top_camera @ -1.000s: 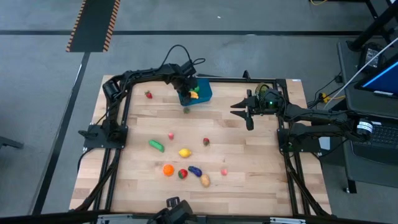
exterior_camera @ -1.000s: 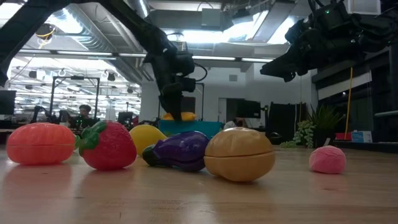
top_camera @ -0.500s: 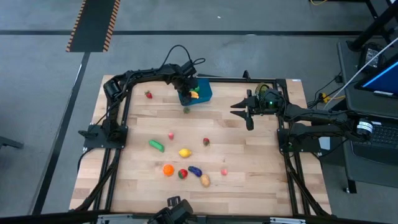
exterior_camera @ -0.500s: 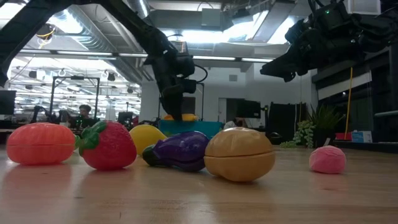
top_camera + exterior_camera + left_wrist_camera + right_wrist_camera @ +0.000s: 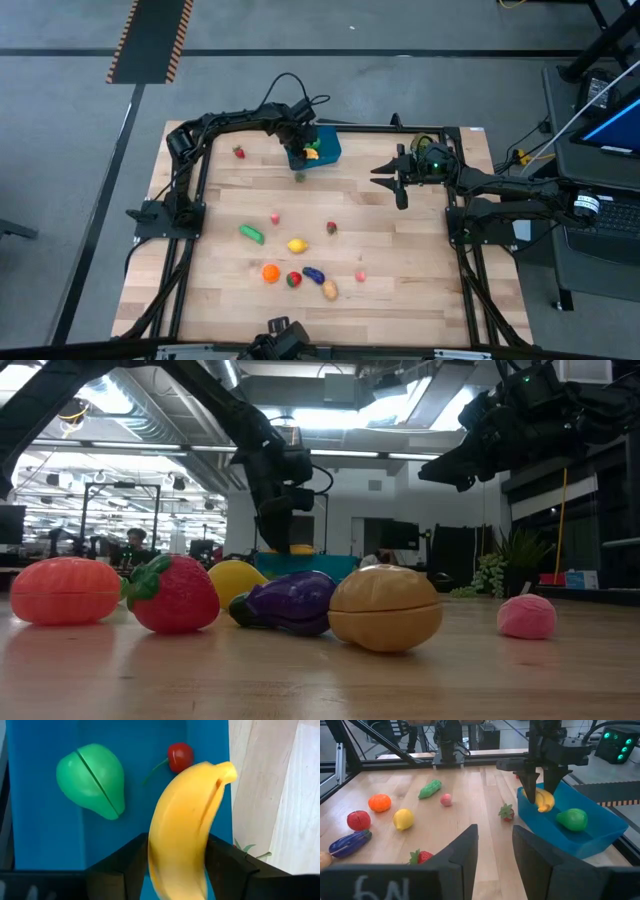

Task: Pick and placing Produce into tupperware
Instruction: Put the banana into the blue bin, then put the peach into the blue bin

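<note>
1. Yellow banana (image 5: 185,825) sits between my left gripper (image 5: 304,145) fingers over the blue box (image 5: 326,146), at twelve o'clock; I cannot tell whether they grip it.
2. Loose produce lies around six o'clock.
3. My right gripper (image 5: 392,177) hovers at two o'clock, fingers slightly parted, empty.

Since a second ago the left pincer (image 5: 177,870) has spread slightly around the banana (image 5: 186,822) over the tupperware (image 5: 45,830).
</note>
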`<action>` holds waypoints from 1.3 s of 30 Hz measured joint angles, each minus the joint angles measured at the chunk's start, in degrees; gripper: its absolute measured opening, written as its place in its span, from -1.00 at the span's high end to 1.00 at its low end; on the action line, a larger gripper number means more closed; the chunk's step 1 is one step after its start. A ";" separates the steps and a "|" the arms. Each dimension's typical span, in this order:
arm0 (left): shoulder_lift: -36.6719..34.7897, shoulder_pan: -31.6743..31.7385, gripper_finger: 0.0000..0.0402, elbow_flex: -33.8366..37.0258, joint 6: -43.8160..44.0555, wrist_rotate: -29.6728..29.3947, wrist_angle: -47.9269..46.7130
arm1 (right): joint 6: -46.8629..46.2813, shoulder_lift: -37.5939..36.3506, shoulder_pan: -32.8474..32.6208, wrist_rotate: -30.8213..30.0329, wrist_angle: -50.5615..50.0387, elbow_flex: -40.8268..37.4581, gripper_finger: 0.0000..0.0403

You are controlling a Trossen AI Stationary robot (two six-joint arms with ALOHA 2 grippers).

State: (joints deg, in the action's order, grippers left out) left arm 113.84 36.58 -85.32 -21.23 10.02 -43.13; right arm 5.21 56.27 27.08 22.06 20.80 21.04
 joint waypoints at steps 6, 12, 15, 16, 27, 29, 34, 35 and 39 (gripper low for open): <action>0.00 0.00 0.17 0.00 0.04 -0.01 0.09 | 0.00 0.00 0.01 0.00 -0.02 0.00 0.38; -0.21 0.00 0.23 0.00 0.06 -0.02 0.09 | 0.00 0.00 0.00 0.00 -0.04 0.00 0.38; -0.66 -0.26 0.25 0.00 0.04 -0.07 0.03 | 0.00 0.00 -0.01 0.00 -0.05 0.00 0.38; -1.02 -0.26 0.25 0.00 0.04 -0.07 -0.15 | 0.00 0.00 -0.01 0.00 -0.05 0.00 0.38; -8.96 -2.11 0.37 -3.78 1.05 1.90 -5.12 | -0.28 0.00 -0.01 0.00 -0.34 0.00 0.38; -11.07 -3.01 0.39 -3.78 0.79 3.28 -4.96 | -0.24 0.00 0.00 0.00 -0.84 0.00 0.38; -18.93 -5.22 0.43 1.70 0.81 5.52 -1.22 | -0.24 0.00 0.01 0.00 -0.87 0.00 0.38; -20.85 -5.60 0.43 3.85 1.16 5.62 0.11 | -0.24 0.00 0.01 0.00 -0.87 0.00 0.38; -29.38 -7.00 0.45 14.74 4.01 5.81 8.78 | -0.24 -0.01 0.00 0.00 -0.87 0.00 0.38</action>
State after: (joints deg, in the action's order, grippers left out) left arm 84.46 29.57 -70.57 -17.22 15.83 -34.35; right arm 4.97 56.26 27.08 22.06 19.92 21.04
